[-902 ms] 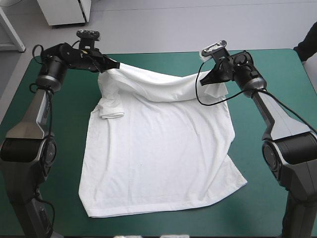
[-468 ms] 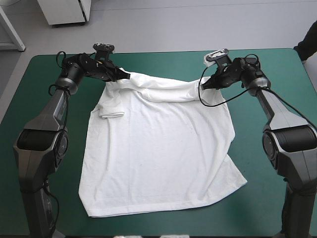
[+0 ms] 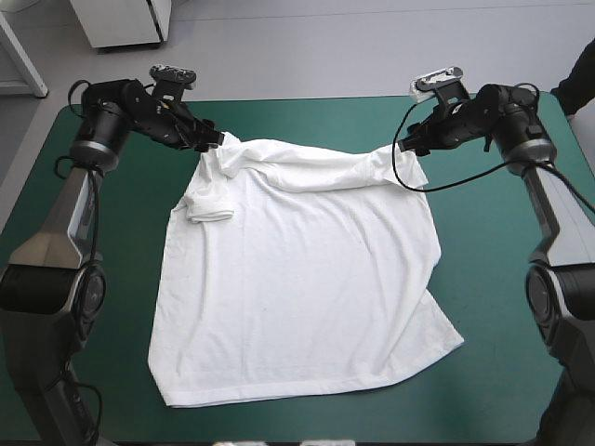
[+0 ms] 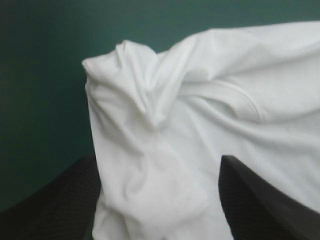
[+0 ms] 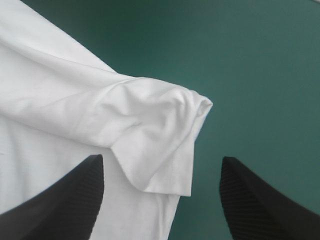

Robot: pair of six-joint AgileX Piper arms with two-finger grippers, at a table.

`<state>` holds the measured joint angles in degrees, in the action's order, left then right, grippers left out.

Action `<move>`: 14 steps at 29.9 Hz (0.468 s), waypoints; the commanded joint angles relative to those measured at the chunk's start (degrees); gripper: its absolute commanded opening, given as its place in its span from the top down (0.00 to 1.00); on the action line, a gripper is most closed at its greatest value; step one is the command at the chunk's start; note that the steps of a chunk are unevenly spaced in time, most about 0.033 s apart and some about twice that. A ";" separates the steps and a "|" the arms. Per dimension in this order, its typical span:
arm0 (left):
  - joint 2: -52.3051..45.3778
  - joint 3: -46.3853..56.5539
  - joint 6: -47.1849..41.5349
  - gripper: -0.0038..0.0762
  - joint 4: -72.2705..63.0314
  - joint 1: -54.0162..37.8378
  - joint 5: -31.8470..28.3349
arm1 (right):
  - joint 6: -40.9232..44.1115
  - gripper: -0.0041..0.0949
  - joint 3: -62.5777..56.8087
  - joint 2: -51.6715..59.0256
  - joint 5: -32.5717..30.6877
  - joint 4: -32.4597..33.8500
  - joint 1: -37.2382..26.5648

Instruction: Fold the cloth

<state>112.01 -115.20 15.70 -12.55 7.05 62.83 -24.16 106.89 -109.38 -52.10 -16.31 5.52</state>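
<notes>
The white T-shirt lies spread on the teal-green cover, hem toward the near edge and shoulders toward the far edge. My left gripper is at the shirt's far left shoulder and is open. In the left wrist view the bunched shoulder lies loose between and ahead of the black fingers. My right gripper is open at the far right shoulder. In its own view the right sleeve rests on the cover just ahead, untouched by the fingers.
The left sleeve is folded in over the shirt's body. Bare teal-green cover borders the shirt on both sides, with a strip along the far edge. The near right hem corner juts out.
Both grippers were shut on the shoulders earlier. They have now opened and let go, then drawn back outward. The shirt's far edge has settled on the cover.
</notes>
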 commanded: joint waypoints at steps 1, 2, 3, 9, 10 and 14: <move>-8.25 0.36 -4.24 0.32 1.05 0.15 6.86 | -0.34 0.32 -2.21 8.98 -0.01 -1.73 -0.55; -9.91 1.87 -4.99 0.32 1.05 0.15 8.21 | 0.57 0.32 -3.98 10.68 -1.18 -1.73 -0.55; -11.79 3.65 -5.71 0.32 1.05 0.15 9.38 | 0.85 0.32 -5.97 12.51 -2.69 -1.73 -0.55; -25.92 19.26 -7.82 0.32 3.84 0.25 10.37 | 1.73 0.32 -20.81 25.46 -4.56 -1.47 0.11; -28.70 22.83 -8.06 0.32 4.47 0.25 9.84 | 1.82 0.32 -22.69 27.27 -4.69 -1.31 0.63; -38.45 37.02 -10.47 0.32 5.70 0.25 10.27 | 4.23 0.32 -30.41 34.74 -7.71 -0.61 4.94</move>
<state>80.94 -84.48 7.29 -6.97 7.05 71.23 -21.18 79.20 -80.70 -59.01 -16.35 7.87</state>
